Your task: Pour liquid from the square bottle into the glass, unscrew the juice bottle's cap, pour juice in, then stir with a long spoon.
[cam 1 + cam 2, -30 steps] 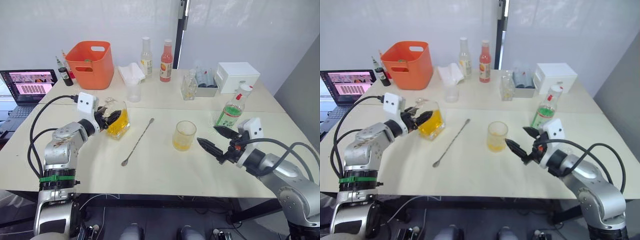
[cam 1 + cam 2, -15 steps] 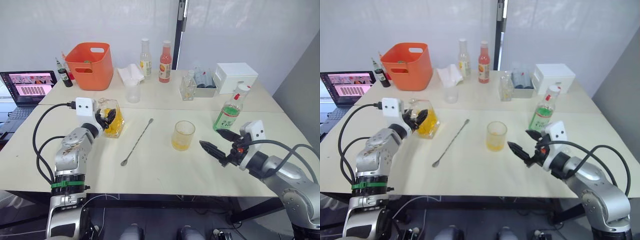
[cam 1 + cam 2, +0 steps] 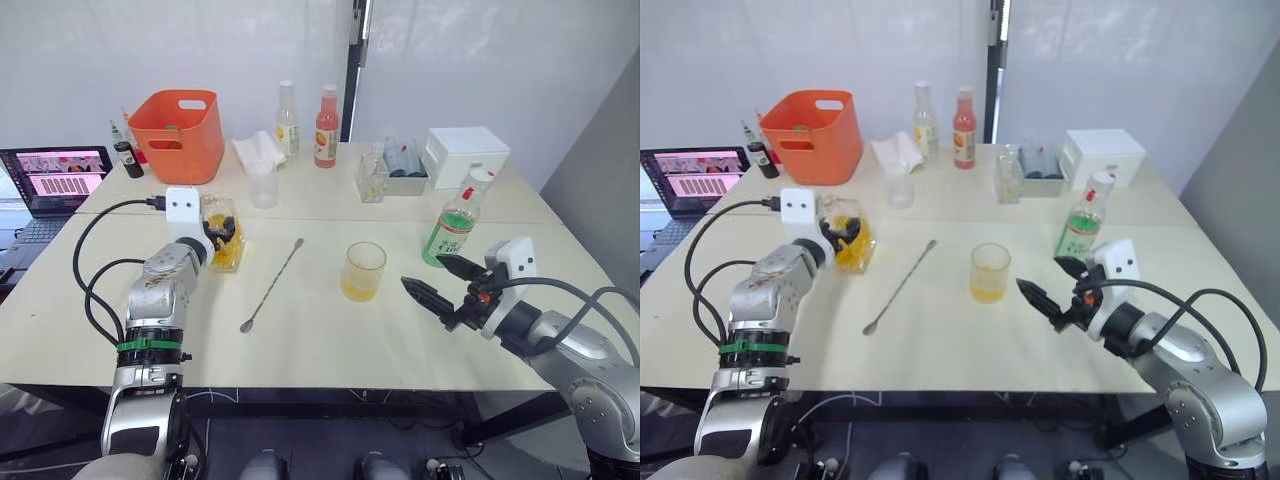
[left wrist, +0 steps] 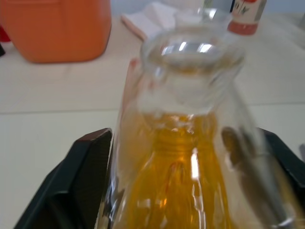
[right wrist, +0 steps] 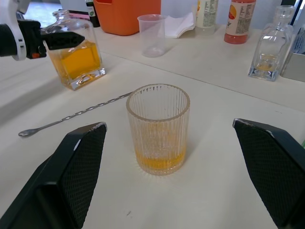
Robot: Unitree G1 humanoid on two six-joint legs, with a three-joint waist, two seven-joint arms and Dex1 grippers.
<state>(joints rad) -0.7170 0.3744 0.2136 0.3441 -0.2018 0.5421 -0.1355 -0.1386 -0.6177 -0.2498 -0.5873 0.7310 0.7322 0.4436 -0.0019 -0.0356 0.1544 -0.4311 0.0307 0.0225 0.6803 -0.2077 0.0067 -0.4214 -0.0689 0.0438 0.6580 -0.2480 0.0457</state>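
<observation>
The square bottle, with orange-yellow liquid and an open mouth, stands upright on the table's left side. My left gripper is opening around it, one black finger on each side in the left wrist view. The glass, ribbed with a little orange liquid at the bottom, stands mid-table. The long spoon lies flat between bottle and glass. The green juice bottle with its white cap stands at the right. My right gripper hovers open just right of the glass, pointing at it.
Along the back stand an orange bin, a small plastic cup, a pale bottle, a red-orange bottle, a small clear bottle and a white box. A laptop sits far left.
My left gripper has carried the square bottle a little to the left, away from the glass, and it now stands upright. The right gripper has barely moved.
</observation>
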